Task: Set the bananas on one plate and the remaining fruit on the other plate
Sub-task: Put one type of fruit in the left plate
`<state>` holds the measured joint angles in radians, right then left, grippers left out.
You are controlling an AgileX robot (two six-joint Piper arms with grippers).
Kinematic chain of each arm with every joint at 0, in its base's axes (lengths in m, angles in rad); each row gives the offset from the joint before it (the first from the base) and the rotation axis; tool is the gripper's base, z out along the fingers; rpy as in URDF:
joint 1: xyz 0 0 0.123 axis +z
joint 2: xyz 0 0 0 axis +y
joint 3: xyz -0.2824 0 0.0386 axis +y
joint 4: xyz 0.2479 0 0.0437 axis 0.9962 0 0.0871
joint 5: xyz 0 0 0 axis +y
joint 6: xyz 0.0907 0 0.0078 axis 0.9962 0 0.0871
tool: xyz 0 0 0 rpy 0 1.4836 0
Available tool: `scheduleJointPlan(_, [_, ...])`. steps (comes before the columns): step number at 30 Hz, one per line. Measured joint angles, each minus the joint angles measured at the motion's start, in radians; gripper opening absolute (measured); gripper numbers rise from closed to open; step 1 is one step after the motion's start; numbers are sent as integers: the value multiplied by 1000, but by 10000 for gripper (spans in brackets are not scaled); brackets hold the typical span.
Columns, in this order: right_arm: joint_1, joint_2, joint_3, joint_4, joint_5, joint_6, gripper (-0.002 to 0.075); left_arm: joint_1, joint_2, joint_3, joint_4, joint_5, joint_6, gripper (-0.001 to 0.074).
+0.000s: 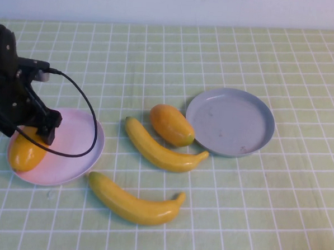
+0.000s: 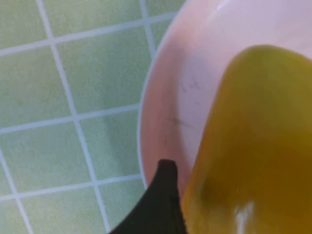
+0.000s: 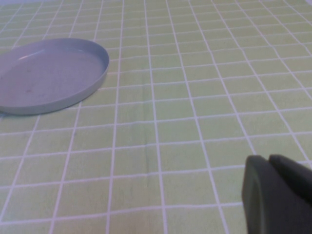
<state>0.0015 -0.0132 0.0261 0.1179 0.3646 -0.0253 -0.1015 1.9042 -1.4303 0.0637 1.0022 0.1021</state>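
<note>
My left gripper [image 1: 39,134] is open over a mango [image 1: 25,149] on the pink plate [image 1: 76,148]; my right gripper [image 3: 278,195], fingers together, hovers beyond the empty grey-blue plate [image 1: 230,121]. Both bananas [image 1: 160,149] lie between.

Green checked tablecloth [image 1: 235,207] (white grid lines); pale wall [image 1: 173,5] behind.

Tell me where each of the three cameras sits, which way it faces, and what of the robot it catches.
High view: raised on the robot's side, angled down at the table; the left arm and left gripper over the pink plate show.
Left wrist view: on the left arm, close above the mango lying in the pink plate; one dark finger shows.
Right wrist view: on the right arm, low over the tablecloth, facing the grey-blue plate; the right gripper fingers show together.
Shared: high and right wrist views both show the grey-blue plate.
</note>
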Motion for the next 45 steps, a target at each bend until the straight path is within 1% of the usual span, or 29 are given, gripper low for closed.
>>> scheduleJointPlan(5, [0, 0, 0, 0, 0, 0, -15, -2, -5, -80, -20, 37, -11, 668])
scheduleJointPlan(7, [0, 0, 0, 0, 0, 0, -15, -12, -12, -132, -49, 57, 38, 668])
scheduleJointPlan(9, [0, 0, 0, 0, 0, 0, -16, -31, -20, -189, -104, 80, 144, 668])
scheduleJointPlan(13, [0, 0, 0, 0, 0, 0, -16, -107, -24, -283, -255, 75, 424, 662])
scheduleJointPlan(15, [0, 0, 0, 0, 0, 0, -16, -157, -24, -299, -301, 33, 613, 636])
scheduleJointPlan(20, [0, 0, 0, 0, 0, 0, -16, -291, -22, -302, -325, -69, 1049, 528])
scheduleJointPlan(22, [0, 0, 0, 0, 0, 0, -15, -344, -13, -303, -330, -95, 1188, 499])
scheduleJointPlan(25, [0, 0, 0, 0, 0, 0, -16, -398, 19, -303, -334, -135, 1356, 482])
scheduleJointPlan(27, [0, 0, 0, 0, 0, 0, -15, -418, 45, -303, -334, -168, 1420, 477])
scheduleJointPlan(31, [0, 0, 0, 0, 0, 0, -15, -433, 91, -303, -334, -203, 1487, 474])
scheduleJointPlan(37, [0, 0, 0, 0, 0, 0, -16, -438, 155, -303, -334, -174, 1512, 473])
scheduleJointPlan(45, [0, 0, 0, 0, 0, 0, -15, -438, 185, -303, -320, -165, 1528, 473])
